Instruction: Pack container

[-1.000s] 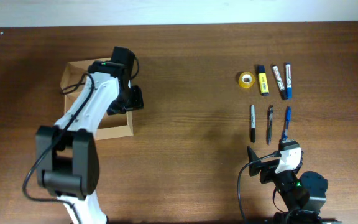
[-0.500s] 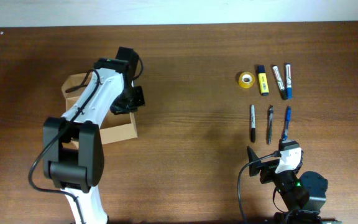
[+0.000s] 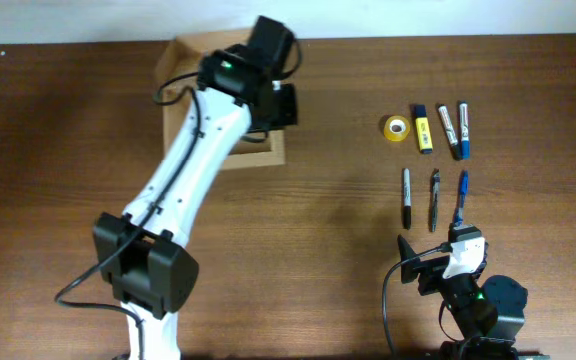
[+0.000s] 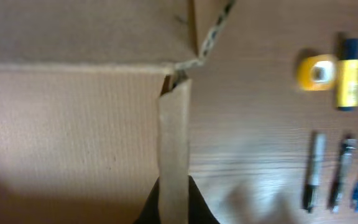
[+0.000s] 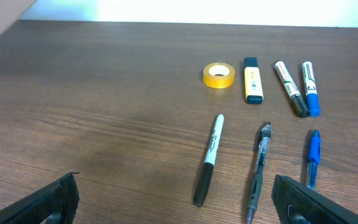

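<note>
The container (image 3: 258, 158) is a tan cardboard box, open at the top, held in the air over the far middle-left of the table and partly hidden under my left arm. My left gripper (image 3: 280, 106) is shut on its right side wall. In the left wrist view that wall (image 4: 174, 143) runs as a thin upright strip between the dark fingers of the left gripper (image 4: 174, 202), with the container's inside (image 4: 73, 124) to the left. My right gripper (image 3: 449, 262) rests near the front edge and stands wide open and empty (image 5: 176, 202).
To the right lie a yellow tape roll (image 3: 396, 128), a yellow highlighter (image 3: 423, 129) and two markers (image 3: 454, 130). In front of them are a black-capped pen (image 3: 406, 196), a grey pen (image 3: 434, 199) and a blue pen (image 3: 461, 197), just ahead of the right gripper.
My left gripper has shut on the container's wall and lifted the box off the table and carried it right. The right arm has not moved.
</note>
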